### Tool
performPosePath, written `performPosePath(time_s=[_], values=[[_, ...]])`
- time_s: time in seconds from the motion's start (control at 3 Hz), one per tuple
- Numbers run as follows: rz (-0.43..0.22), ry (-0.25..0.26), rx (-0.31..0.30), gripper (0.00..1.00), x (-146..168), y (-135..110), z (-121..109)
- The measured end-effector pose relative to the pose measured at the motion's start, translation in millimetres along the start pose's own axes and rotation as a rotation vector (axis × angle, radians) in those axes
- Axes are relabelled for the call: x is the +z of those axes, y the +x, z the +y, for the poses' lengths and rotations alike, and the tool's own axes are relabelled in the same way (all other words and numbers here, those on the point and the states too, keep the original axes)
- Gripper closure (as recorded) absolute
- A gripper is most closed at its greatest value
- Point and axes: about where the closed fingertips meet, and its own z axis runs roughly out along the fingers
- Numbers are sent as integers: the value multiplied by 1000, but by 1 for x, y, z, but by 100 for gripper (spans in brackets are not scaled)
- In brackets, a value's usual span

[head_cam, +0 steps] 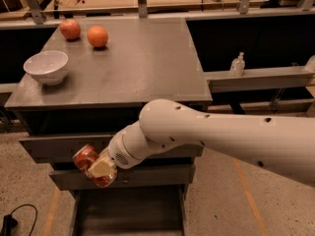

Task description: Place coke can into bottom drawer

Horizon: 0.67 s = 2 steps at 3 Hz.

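Note:
The coke can (87, 159) is red with whitish markings and lies tilted in my gripper (97, 168), which is shut on it. A cream finger (102, 167) crosses the can's front. The gripper hangs in front of the cabinet's two upper drawer fronts, left of centre, above the open bottom drawer (129, 211). That drawer is pulled out at the bottom of the view, a deep grey tray with low side walls. My white arm (221, 136) reaches in from the right.
A white bowl (46, 66) sits at the left of the grey cabinet top (138, 63). Two orange fruits (97, 36) sit at its back left. A small bottle (237, 64) stands on a ledge to the right. A black cable (15, 219) lies on the floor, lower left.

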Motion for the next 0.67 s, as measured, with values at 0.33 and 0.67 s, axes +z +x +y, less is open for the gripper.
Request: performPosePath(time_s=[0.33,0.67], values=[[8,-29,53,100,31,15,8],[31,-47,165,100,80,53,22]])
